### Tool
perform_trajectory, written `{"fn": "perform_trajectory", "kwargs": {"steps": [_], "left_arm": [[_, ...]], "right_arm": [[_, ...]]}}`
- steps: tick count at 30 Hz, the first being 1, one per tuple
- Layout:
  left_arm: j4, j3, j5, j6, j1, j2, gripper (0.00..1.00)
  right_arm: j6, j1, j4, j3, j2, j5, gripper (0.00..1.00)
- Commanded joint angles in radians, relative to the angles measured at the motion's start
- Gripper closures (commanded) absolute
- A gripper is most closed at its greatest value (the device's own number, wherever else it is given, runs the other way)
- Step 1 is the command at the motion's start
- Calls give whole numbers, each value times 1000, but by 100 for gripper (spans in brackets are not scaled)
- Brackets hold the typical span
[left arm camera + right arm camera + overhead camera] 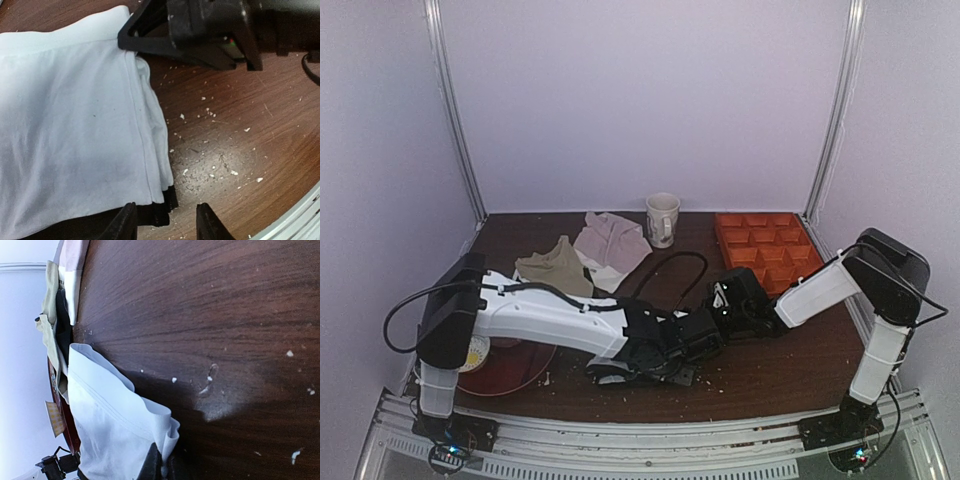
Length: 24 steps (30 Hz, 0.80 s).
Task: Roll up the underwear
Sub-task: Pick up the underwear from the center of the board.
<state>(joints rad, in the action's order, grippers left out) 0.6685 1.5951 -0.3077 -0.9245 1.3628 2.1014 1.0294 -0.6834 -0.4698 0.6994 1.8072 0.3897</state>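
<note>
underwear (75, 125) lying folded on the table (240, 140) near its front edge, under both wrists: my right pincer (159, 464) is closed tight on the white edge, while my left pincer (166, 225) is half open, gripping nothing, just beside the black hem.

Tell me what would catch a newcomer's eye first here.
The white underwear lies front-centre on the dark wood table. The right gripper pinches its edge with jaws shut, while the left gripper hangs open at the black hem. White crumbs speckle the wood beside it.
</note>
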Motion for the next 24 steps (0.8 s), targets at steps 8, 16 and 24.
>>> {"fn": "perform_trajectory", "kwargs": {"steps": [8, 16, 24], "left_arm": [[-30, 44, -8, 26, 5, 44, 45], [-15, 58, 6, 26, 5, 75, 45], [-7, 58, 25, 27, 5, 105, 48]], "right_arm": [[-2, 7, 96, -41, 37, -1, 100], [-11, 9, 91, -42, 43, 10, 100], [-9, 9, 83, -42, 48, 14, 100]]}}
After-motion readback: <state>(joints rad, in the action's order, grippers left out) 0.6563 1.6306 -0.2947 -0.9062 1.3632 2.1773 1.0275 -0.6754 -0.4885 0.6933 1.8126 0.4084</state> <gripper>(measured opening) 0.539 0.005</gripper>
